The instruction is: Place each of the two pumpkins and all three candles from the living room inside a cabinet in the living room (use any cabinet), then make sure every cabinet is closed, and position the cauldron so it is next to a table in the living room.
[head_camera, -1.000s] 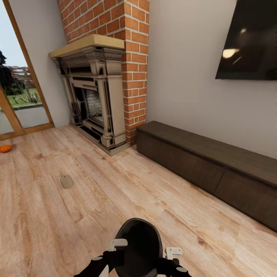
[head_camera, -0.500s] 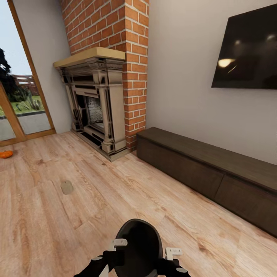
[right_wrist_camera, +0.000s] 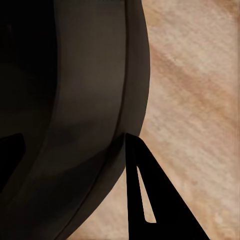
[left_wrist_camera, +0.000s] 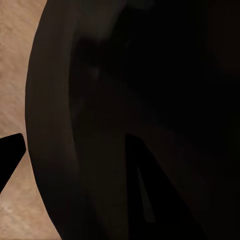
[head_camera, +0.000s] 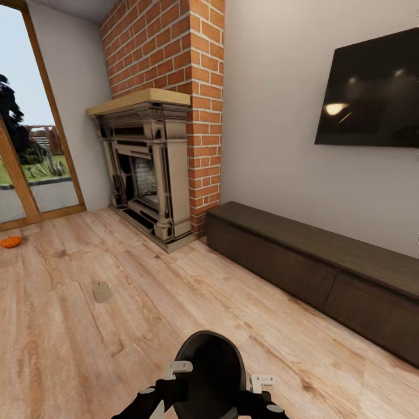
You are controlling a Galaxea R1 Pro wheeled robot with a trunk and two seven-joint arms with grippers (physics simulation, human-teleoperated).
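Higher view now: cabinet [head_camera: 326,273], floor [head_camera: 145,302]

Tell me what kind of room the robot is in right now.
Most likely a living room: a brick fireplace stands in the corner, a dark television hangs on the wall, and a long low dark-brown cabinet runs beneath it on wood flooring.

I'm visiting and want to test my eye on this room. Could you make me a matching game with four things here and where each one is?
Things:
1. pumpkin
2. candle
3. black pot
4. cabinet

Places:
A. between the robot's two arms
B. along the wall under the TV
C. on the floor by the glass door
D. alone on the open floor, nearer the robot

Pairs: 1-C, 2-D, 3-A, 4-B
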